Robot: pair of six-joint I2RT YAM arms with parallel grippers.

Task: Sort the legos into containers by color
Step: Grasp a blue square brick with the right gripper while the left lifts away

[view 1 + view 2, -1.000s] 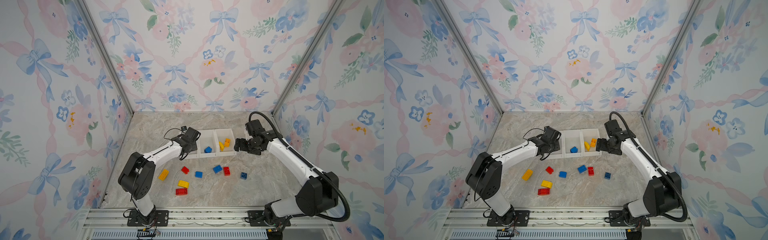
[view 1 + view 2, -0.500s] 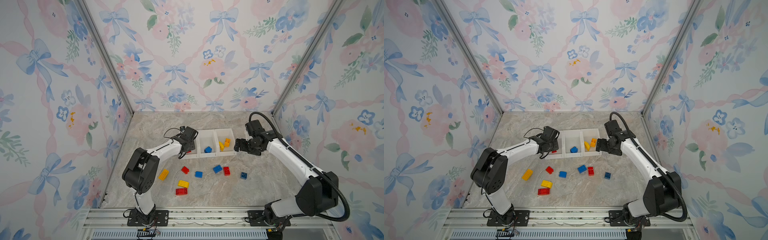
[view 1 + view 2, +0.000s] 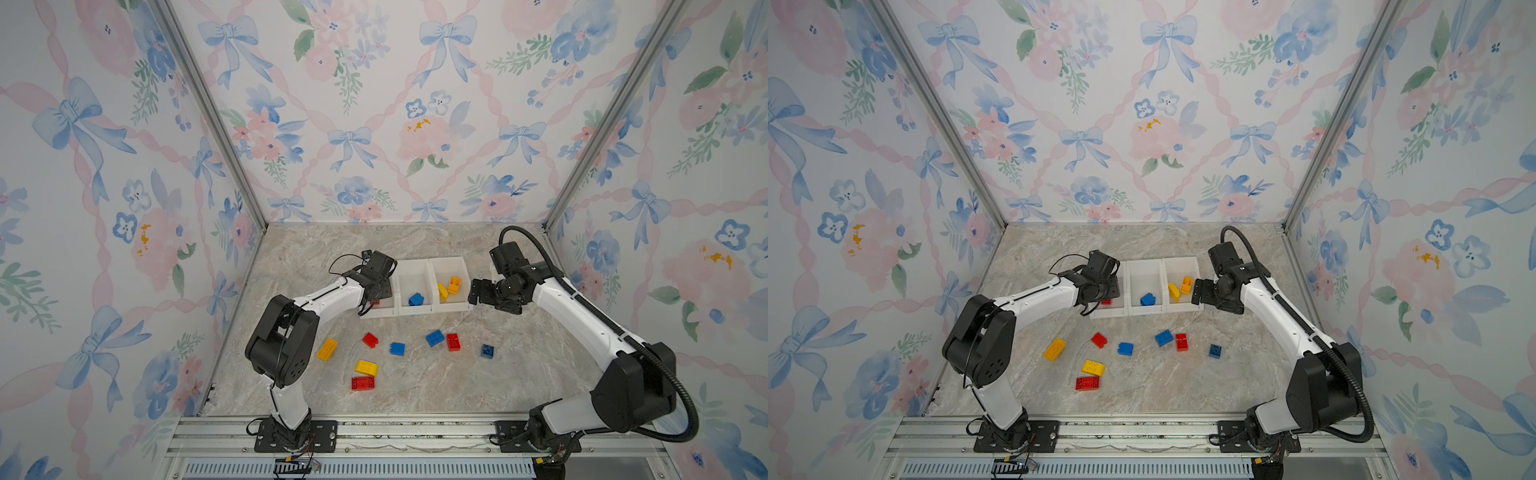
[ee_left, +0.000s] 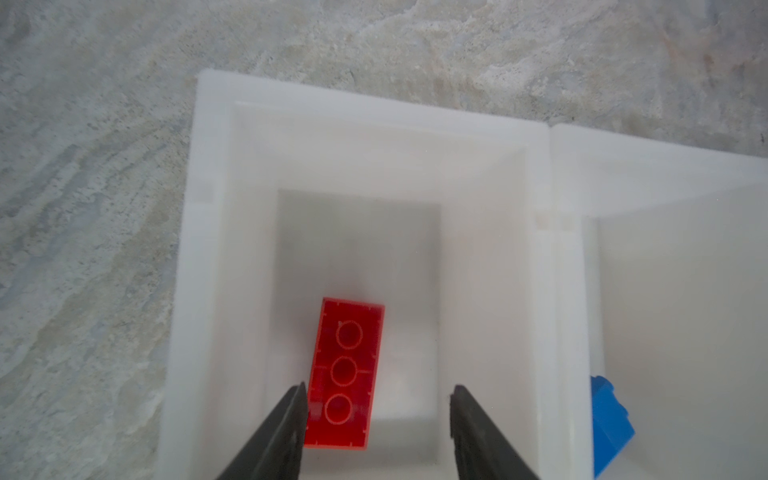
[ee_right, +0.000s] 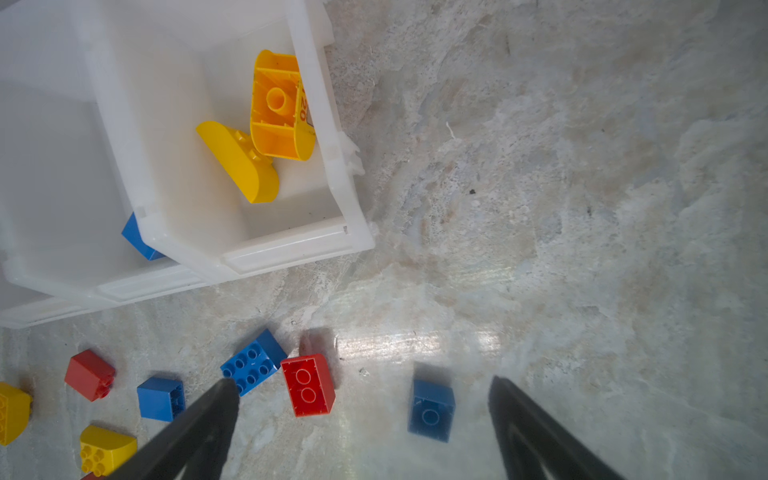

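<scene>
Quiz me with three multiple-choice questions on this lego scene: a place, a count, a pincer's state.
1. The red brick under the left pincer lies: A on the table; B in the middle bin; C in an end bin.
2. Yellow bricks in the other end bin: A two; B one; C four.
3. The right pincer is: A gripping a blue brick; B open, empty; C shut.
C, bin walls surround it; A, two show; B, jaws apart, nothing between.
</scene>
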